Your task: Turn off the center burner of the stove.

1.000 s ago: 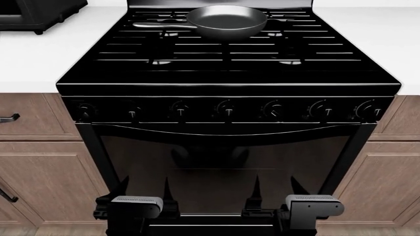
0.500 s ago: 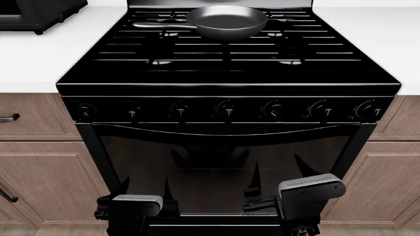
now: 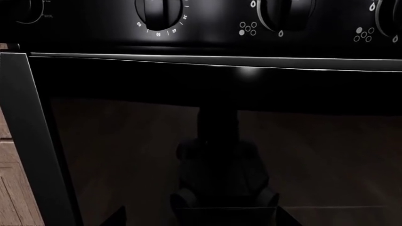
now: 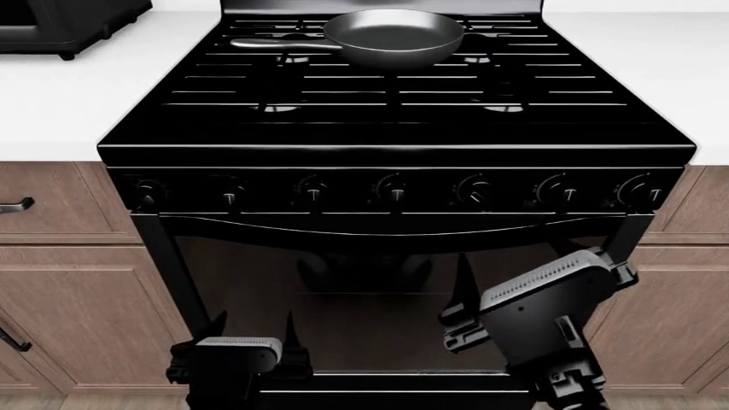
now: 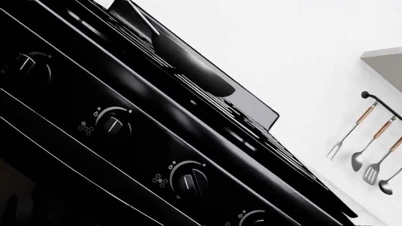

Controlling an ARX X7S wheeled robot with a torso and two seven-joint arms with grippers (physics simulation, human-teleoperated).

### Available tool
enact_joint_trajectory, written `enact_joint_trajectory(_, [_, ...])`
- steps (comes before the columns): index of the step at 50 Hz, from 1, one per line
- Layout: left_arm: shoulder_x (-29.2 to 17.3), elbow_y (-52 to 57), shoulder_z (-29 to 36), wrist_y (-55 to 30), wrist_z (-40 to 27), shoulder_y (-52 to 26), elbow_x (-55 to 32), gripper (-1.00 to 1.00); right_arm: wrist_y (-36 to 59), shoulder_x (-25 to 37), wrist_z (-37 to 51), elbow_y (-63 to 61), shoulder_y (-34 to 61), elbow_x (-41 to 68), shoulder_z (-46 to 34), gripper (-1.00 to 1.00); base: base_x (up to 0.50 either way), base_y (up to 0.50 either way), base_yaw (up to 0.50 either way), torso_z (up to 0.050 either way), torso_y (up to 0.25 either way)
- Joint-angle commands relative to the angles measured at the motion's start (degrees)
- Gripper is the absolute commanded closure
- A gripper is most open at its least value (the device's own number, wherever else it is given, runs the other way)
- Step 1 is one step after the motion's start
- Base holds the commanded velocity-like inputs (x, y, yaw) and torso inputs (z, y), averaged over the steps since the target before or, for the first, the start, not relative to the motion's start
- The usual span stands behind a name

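The glossy black stove (image 4: 393, 141) fills the head view, with a row of seven knobs across its front. The middle knob (image 4: 391, 189) sits above the dark glass oven door (image 4: 387, 282). My left gripper (image 4: 252, 329) is low in front of the door, open and empty. My right gripper (image 4: 496, 272) is raised and tilted in front of the door's right part, below the knobs, apparently open and empty. The left wrist view shows knobs (image 3: 158, 12) above the door. The right wrist view shows several knobs (image 5: 188, 176) slanting across.
A dark frying pan (image 4: 393, 36) sits on the back grates. A black microwave (image 4: 68, 21) stands on the white counter (image 4: 57, 102) at back left. Wooden cabinets (image 4: 68, 299) flank the stove. Utensils (image 5: 370, 141) hang on the wall.
My right gripper has risen from the bottom of the oven door toward the knob row and tilted. My left gripper has not moved.
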Motion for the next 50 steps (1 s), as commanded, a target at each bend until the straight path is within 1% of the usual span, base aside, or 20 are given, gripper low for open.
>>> enact_joint_trajectory(1, [-0.23,-0.26,0.33,-0.42,-0.26,-0.23,-0.62,-1.0,10.82,5.17,-5.71,-5.98,5.87,-4.33,-3.38,-1.0,0.0,0.0,0.0,0.0,0.0])
enact_joint_trajectory(5, [-0.3,-0.45,0.45,-0.45,-0.41,-0.31,-0.71,-1.0,12.82,6.61,-7.33,-6.28,8.39,-5.29,-4.23,-1.0,0.0,0.0,0.0,0.0,0.0])
enact_joint_trajectory(10, [-0.44,-0.52,0.58,-0.58,-0.58,-0.39,-0.88,-1.0,12.65,7.23,-8.7,-5.05,11.29,-5.24,-4.75,-1.0,0.0,0.0,0.0,0.0,0.0])
enact_joint_trajectory(23, [-0.59,-1.17,0.83,-1.13,-1.03,-0.84,-1.49,-1.0,5.32,5.77,-9.68,2.93,13.37,-0.65,-3.24,-1.0,0.0,0.0,0.0,0.0,0.0])
enact_joint_trajectory(39, [-0.6,-2.62,1.01,-1.31,-1.96,-1.5,-1.83,-1.0,-0.38,5.18,-10.17,12.67,14.67,2.1,-3.4,-1.0,0.0,0.0,0.0,0.0,0.0])
enact_joint_trajectory(50, [-0.74,-3.02,1.22,-1.9,-1.88,-1.78,-2.8,-1.0,-1.39,5.0,-11.55,18.59,17.36,2.32,-5.34,-1.0,0.0,0.0,0.0,0.0,0.0])
